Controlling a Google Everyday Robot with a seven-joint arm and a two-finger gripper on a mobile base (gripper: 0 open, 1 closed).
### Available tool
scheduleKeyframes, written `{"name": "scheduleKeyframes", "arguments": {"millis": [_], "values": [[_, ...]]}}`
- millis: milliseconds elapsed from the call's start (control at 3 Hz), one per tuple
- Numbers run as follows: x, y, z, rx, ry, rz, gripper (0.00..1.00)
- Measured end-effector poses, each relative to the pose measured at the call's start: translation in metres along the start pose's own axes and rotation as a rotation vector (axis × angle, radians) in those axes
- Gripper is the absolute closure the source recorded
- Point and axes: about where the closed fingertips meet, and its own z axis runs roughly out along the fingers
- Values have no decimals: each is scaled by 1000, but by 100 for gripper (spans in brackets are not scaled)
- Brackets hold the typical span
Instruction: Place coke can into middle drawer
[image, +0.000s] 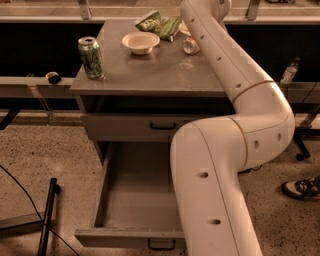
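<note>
Up top, gripper hidden, silver-ended coke can (190, 46)

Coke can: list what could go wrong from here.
The coke can lies on its side, half hidden by the arm; it may roll when touched.
The end effector is out of view beyond the arm's upper end, so its aim cannot be checked.
The white bowl and green bag sit close; a sweep could knock them.

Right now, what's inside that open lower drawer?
The middle drawer shows only bare grey floor. The robot's arm covers its right part, so that side is unseen. The coke can lies on the tabletop; the gripper is out of view.
</note>
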Motion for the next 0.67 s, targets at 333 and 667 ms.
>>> {"name": "scheduleKeyframes", "arguments": {"millis": [333, 667], "values": [[-14, -1, 14, -27, -20, -14, 0], [-28, -8, 21, -42, -42, -48, 18]]}}
